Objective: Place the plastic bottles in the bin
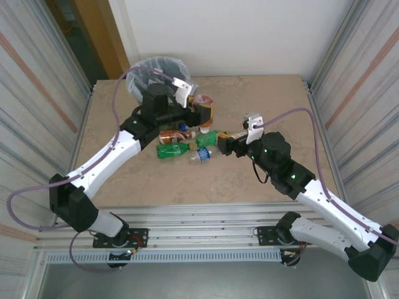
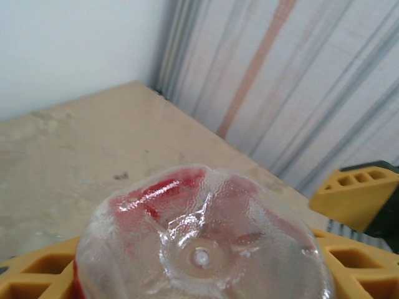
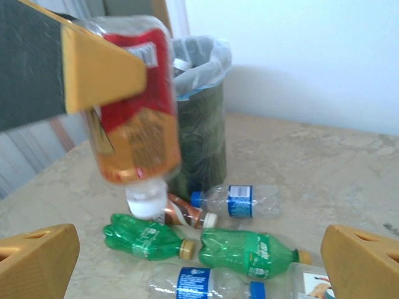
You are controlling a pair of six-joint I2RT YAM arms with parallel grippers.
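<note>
1. The left gripper (image 1: 202, 113) is clamped on a red-label bottle (image 3: 140, 106). In the left wrist view its clear dimpled base (image 2: 199, 249) sits between the orange pads.
2. In the right wrist view this bottle hangs at upper left. Its long axis is near upright, tilted a little, with the white cap pointing down at the table.
3. The bin (image 1: 136, 78) is at upper left of the top view, up and to the left of the held bottle and close to it. From the right wrist, the bin (image 3: 206, 124) rises just behind and to the right of the bottle.
4. The coming move turns on this: the bottle has to travel up-left in the top view, over the liner's rim, before it is let go. Whether the cap already clears the rim I cannot tell, so a lift looks wise.
5. The left arm is the nearer one to the bin.
6. The right gripper (image 1: 222, 144) is spread wide with nothing between its fingers, right of centre in the top view.
7. The loose bottles lie on their sides at centre, just left of the right gripper. They include two green bottles (image 3: 146, 240) (image 3: 246, 249) and a clear bottle (image 3: 240, 200).
</note>
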